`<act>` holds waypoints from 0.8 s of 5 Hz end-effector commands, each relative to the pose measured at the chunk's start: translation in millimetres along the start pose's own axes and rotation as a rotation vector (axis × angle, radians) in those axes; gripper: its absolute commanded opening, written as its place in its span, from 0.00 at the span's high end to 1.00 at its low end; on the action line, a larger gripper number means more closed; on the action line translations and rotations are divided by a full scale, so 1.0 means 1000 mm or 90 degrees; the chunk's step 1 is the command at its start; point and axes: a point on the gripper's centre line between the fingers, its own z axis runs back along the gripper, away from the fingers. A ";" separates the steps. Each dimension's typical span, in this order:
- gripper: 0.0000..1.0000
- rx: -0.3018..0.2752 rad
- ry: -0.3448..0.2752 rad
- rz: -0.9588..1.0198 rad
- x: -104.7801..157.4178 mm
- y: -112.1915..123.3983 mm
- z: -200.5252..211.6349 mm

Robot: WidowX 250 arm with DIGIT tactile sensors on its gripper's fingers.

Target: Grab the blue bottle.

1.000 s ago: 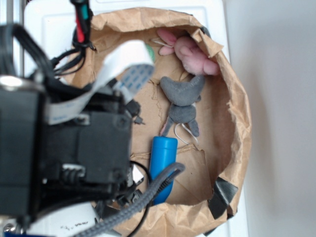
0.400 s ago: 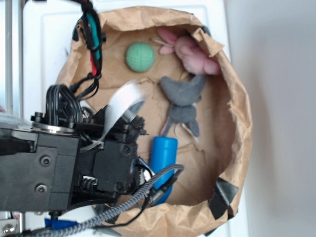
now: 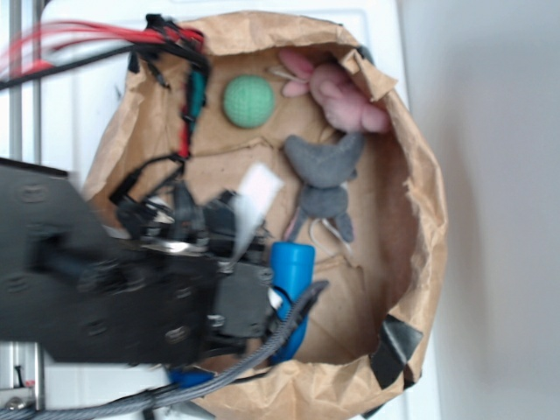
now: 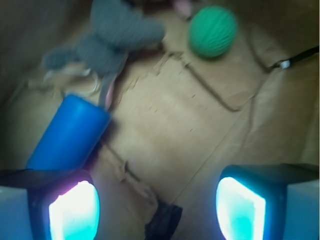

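Arm (image 3: 105, 280) reaches in from left edge, blurred. Gripper (image 4: 157, 210) points down, jaws spread wide, nothing between the fingers (image 4: 240, 207).

Exterior shot is bright and washed out, arm smeared with motion blur. Wrist view is dimmer and soft all over; the gripper (image 4: 157, 207) pads (image 4: 74, 210) glow cyan, totally blown out.
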 end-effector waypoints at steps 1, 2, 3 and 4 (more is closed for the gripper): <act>0.00 0.002 -0.007 0.051 0.022 -0.029 -0.007; 0.00 -0.046 0.019 0.062 0.026 -0.038 -0.007; 0.00 -0.021 -0.014 0.042 0.014 -0.043 -0.028; 0.00 0.023 -0.011 -0.008 0.003 -0.045 -0.046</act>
